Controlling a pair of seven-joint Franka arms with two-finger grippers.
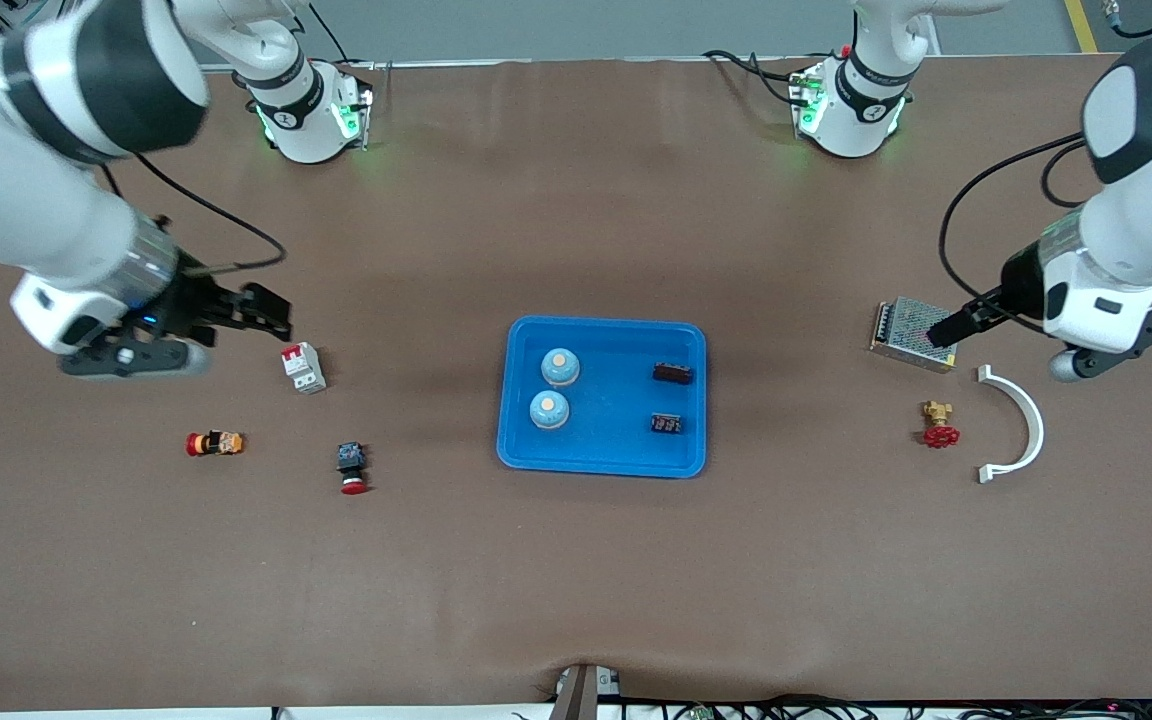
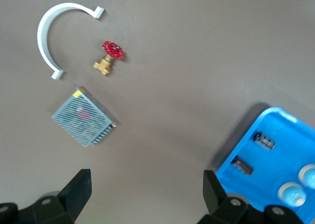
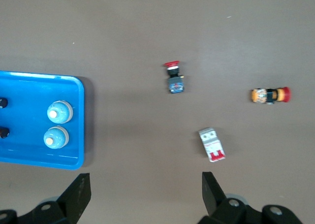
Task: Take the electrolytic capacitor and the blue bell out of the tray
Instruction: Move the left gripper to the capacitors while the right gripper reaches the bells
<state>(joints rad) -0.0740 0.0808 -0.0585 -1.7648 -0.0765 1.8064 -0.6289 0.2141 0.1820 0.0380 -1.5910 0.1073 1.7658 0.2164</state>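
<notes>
A blue tray [image 1: 616, 400] lies at the table's middle. In it are two round blue bells [image 1: 560, 367] [image 1: 549, 409] and two small dark capacitors [image 1: 672, 373] [image 1: 667, 424]. My left gripper [image 1: 944, 330] is open and empty, up over the mesh box toward the left arm's end; the left wrist view shows my left gripper [image 2: 145, 184] with jaws wide apart above bare table, the tray [image 2: 275, 135] beside it. My right gripper [image 1: 271, 312] is open and empty, over the table by the breaker; the right wrist view shows my right gripper [image 3: 142, 184] and the bells [image 3: 60, 112].
Toward the left arm's end lie a metal mesh box [image 1: 911, 330], a red-handled brass valve [image 1: 938, 424] and a white curved clip [image 1: 1021, 425]. Toward the right arm's end lie a red-white breaker [image 1: 303, 367], a red push button [image 1: 352, 468] and an orange-red part [image 1: 215, 443].
</notes>
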